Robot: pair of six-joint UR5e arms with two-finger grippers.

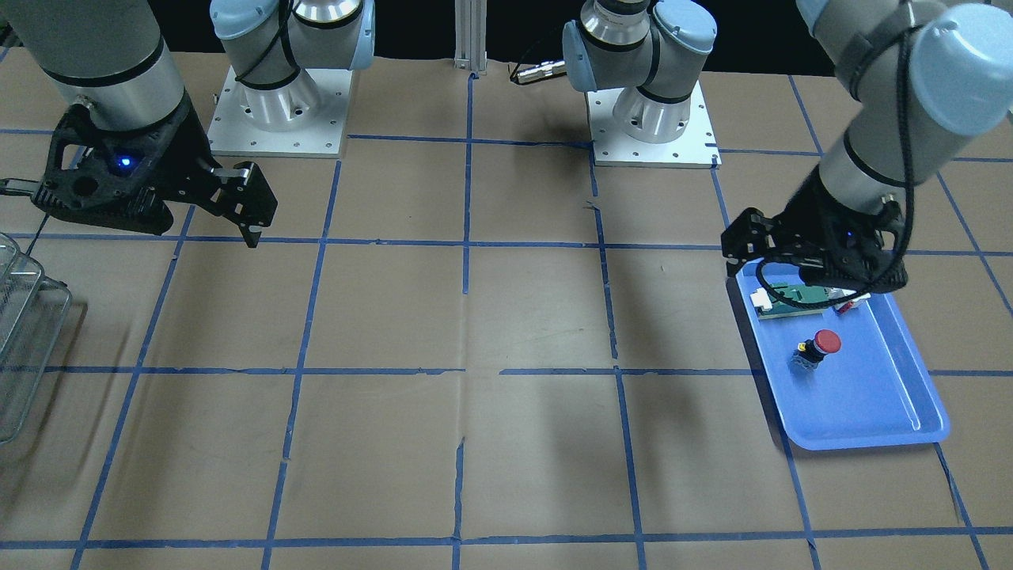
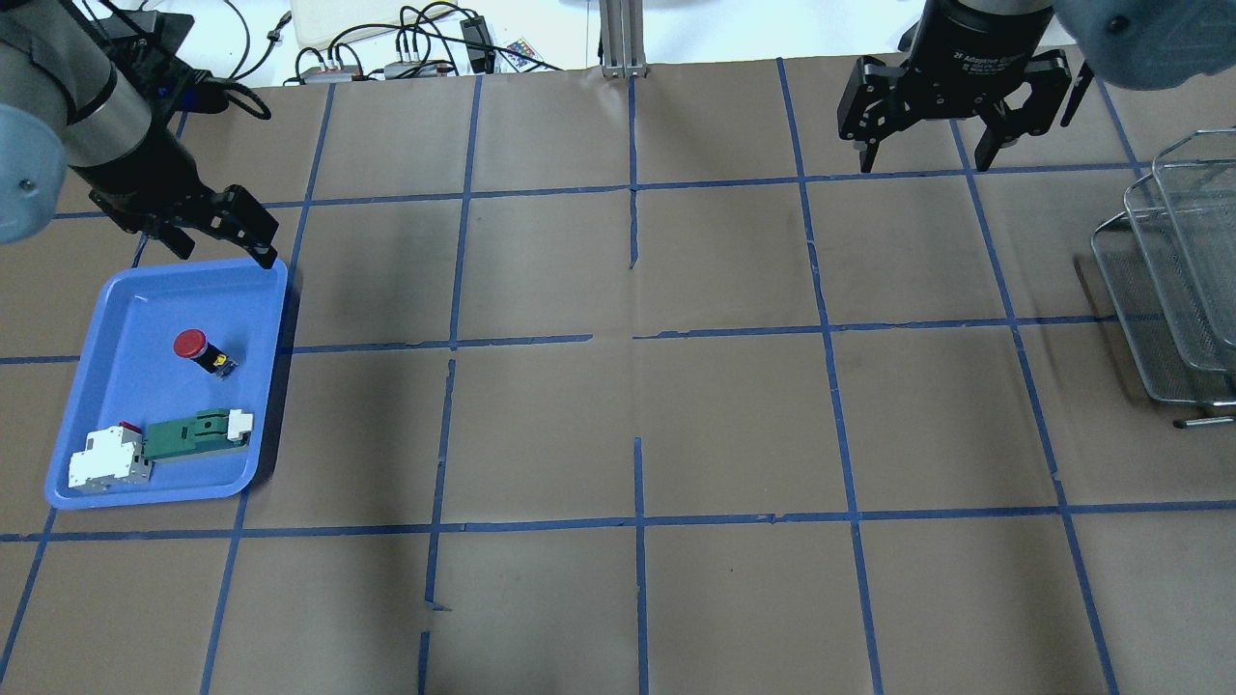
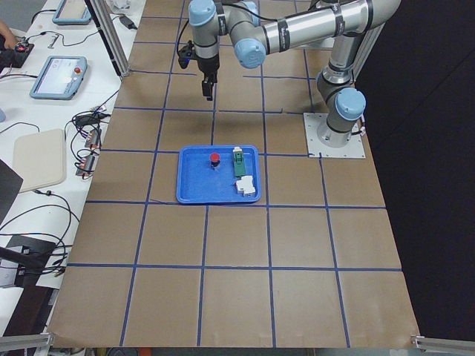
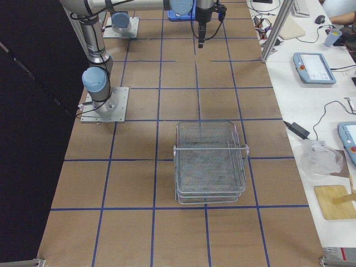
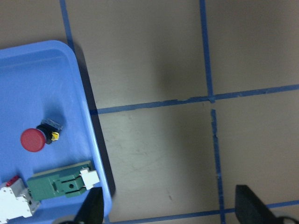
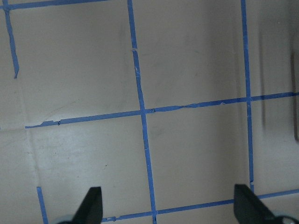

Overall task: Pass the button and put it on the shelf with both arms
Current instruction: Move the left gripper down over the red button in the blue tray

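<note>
Showing spread fingers [image 5: 250, 207], left gripper [image 2: 224, 253] and right gripper [image 2: 923, 164] hover; button [image 2: 198, 349] lies in tray [image 2: 126, 314].

On my screen the worktop [image 2: 715, 425] reads as matt brown paper, lined with frayed blue tape [image 2: 734, 331]. The tray [image 2: 145, 299] is smooth blue plastic with a soft sheen. The shelf [image 4: 210, 167] is bright wire metal. The button [image 2: 191, 344] has a matt red plastic cap.

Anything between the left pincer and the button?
Nothing visible. The left pincer hangs open above the blue tray's edge; the button lies clear, apart from the green part and white block.
</note>
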